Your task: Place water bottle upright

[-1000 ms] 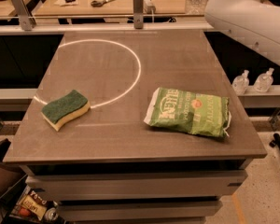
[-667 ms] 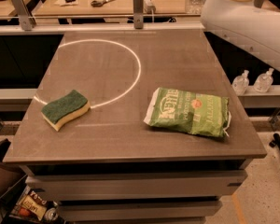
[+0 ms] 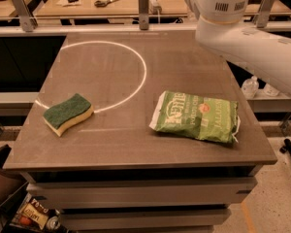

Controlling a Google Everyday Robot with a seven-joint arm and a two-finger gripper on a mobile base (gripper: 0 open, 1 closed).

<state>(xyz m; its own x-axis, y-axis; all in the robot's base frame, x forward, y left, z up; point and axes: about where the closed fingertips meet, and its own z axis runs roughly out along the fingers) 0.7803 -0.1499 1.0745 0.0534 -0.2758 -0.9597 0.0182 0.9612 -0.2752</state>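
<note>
- A white robot arm [image 3: 242, 42] reaches in from the right edge and runs to a rounded joint above the far right corner of a grey table [image 3: 136, 149], where it leaves the top of the frame.
- The gripper is out of the frame, somewhere past the visible part of the arm. How its jaws stand cannot be told.
- The water bottle shows nowhere on the tabletop or elsewhere in the view, so its place relative to the gripper cannot be told.
- A thin white ring [image 3: 143, 76] is marked on the far left half of the tabletop.
- A green-topped yellow sponge [image 3: 68, 113] lies flat on the near left of the table, across the near left arc of the ring.
- A green chip bag [image 3: 196, 118] lies flat on the near right of the table, printed side up, just outside the ring and well apart from the sponge.
- Two small white pump-top bottles [image 3: 250, 86] stand on a lower shelf beyond the table's right edge, partly hidden by the arm.
- On the far workbench [image 3: 48, 6], behind upright metal posts [image 3: 143, 1], lies a pair of scissors [image 3: 106, 2].
</note>
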